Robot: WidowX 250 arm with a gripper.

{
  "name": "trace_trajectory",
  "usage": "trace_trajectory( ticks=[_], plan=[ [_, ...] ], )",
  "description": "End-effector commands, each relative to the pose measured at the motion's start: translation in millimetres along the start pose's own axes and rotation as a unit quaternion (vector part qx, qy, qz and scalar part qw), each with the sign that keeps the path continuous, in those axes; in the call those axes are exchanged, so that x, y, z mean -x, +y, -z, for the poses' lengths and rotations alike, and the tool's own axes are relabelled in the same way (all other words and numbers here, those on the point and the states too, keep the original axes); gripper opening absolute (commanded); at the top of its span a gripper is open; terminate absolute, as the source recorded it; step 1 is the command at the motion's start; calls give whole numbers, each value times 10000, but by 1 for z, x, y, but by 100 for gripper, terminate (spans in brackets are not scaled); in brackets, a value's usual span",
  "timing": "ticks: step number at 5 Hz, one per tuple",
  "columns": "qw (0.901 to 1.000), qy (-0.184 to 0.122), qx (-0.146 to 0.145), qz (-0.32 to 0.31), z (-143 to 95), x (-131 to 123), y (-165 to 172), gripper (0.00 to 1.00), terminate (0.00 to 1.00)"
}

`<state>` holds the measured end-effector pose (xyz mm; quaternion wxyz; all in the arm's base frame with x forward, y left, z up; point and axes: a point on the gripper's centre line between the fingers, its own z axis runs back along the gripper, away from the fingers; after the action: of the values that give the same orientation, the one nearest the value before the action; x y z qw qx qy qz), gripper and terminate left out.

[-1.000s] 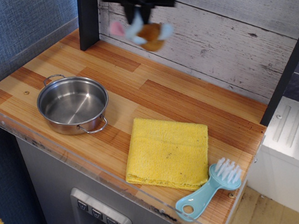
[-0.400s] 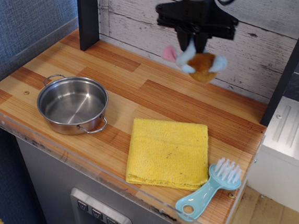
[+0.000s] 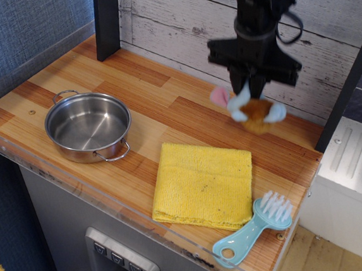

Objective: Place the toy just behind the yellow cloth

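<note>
The toy [image 3: 252, 108], a small brown plush with pale blue limbs and a pink ear, hangs from my gripper [image 3: 250, 86] above the wooden counter. My gripper is shut on the toy's top and comes down from the upper edge of the view. The yellow cloth [image 3: 203, 184] lies flat on the counter, in front of and a little left of the toy. The toy hangs over the counter strip behind the cloth's far right edge. I cannot tell whether it touches the wood.
A steel pot [image 3: 88, 127] stands at the front left. A light blue brush [image 3: 254, 230] lies at the front right corner beside the cloth. A dark post [image 3: 105, 16] stands at the back left, another [image 3: 353, 74] at the right. A whitewashed plank wall [image 3: 178, 27] closes the back.
My gripper has carried the toy from the back left to the right and downward. It now hangs behind the cloth's far right edge.
</note>
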<state>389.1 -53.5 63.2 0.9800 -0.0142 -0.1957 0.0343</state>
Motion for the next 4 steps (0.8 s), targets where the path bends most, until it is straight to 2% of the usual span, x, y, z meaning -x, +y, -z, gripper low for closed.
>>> trace_trajectory(
  ticks=[1,2,3,4],
  plan=[
    [9996,-102,203,141,7,7,-19,0,0],
    [9997,-138,125,138,10,7,-20,0,0],
    [9994,-111,-334,-18,7,5,-14,100,0],
    [9989,-151,-422,-120,4,2,-9,100,0]
  ],
)
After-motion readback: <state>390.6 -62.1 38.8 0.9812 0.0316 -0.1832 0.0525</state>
